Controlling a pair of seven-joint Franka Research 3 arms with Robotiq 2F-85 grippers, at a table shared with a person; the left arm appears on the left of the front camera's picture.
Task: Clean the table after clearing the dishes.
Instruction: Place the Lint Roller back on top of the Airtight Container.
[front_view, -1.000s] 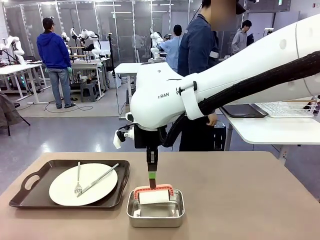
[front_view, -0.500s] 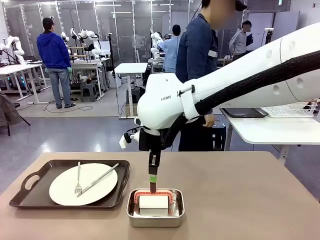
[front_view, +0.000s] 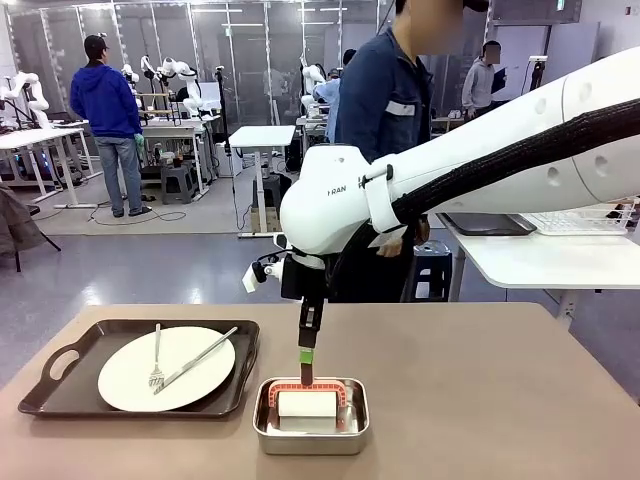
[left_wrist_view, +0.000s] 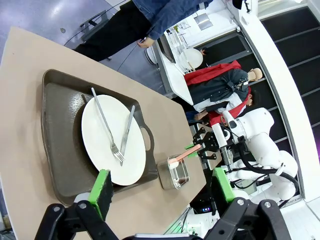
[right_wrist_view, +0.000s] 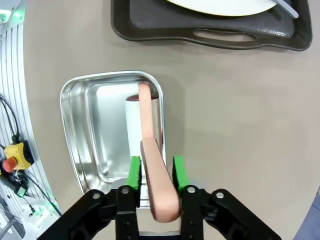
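Dishes: one plate (front_view: 205, 380) with a fork (front_view: 157, 360) and knife (front_view: 200, 358) lies on its tray (front_view: 243, 385) at the far-left corner of the table (front_view: 480, 400), not yet cleared.
Tool: a pink-handled roller (front_view: 308, 404) sits in the steel pan (front_view: 311, 440) at the middle of the near edge, just beside the tray.
Right gripper (front_view: 306, 365): its pads (right_wrist_view: 135, 172) flank the roller's handle above the pan; I cannot tell whether they press it.
Left gripper (left_wrist_view: 161, 192): spread wide, holding nothing.
Progress: early; clearing and wiping both look undone.
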